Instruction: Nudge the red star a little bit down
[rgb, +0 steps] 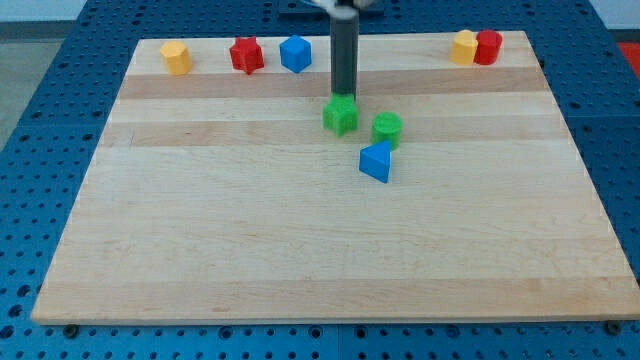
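So the red star (246, 54) sat up near the view's top edge of the board (300, 250), between the yellow block (176, 57) and the blue block (295, 53). My tip (343, 97) was just a bare rod holding nothing, right at the top of the green star (340, 115), well right of the red star. I figured it needed to get above the red star to push down.
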